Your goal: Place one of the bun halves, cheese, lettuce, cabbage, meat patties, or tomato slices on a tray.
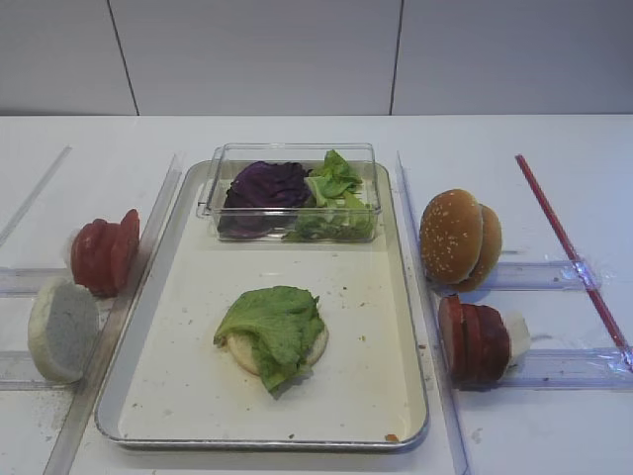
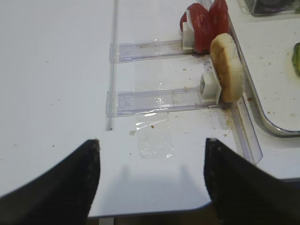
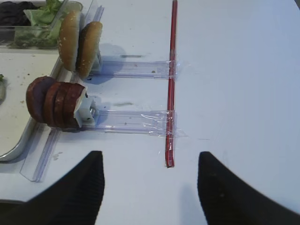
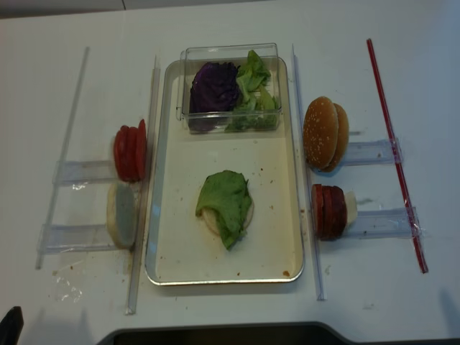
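- The tray (image 1: 188, 327) lies at the centre of the white counter (image 1: 554, 139) in the exterior high view, its long sides running from the lower edge up toward mid-frame.
- In the lower middle of the tray, a bright green lettuce leaf (image 1: 274, 327) is draped over a pale flat bun half (image 1: 240, 348); the bun shows at the leaf's lower left and right edges.
- A clear plastic box (image 1: 290, 154) sits at the upper end of the tray, with purple cabbage (image 1: 265, 188) in its left part and more green leaves (image 1: 336, 183) in its right part.
- Right of the tray, two sesame bun tops (image 1: 458, 237) stand on edge in a clear holder; below them stands a row of dark meat patties (image 1: 473, 339), also on edge.
- Left of the tray, red tomato slices (image 1: 105, 251) stand on edge at mid-height, and a pale bun half (image 1: 61, 330) stands below them.
- A red stick (image 1: 569, 249) lies diagonally at the right side of the frame.
- The right end effector (image 3: 149, 187), at the bottom of the right wrist view, is spread apart over bare counter and holds nothing.
- The left end effector (image 2: 151, 180), at the bottom of the left wrist view, is likewise spread apart and empty, above the counter's near edge.
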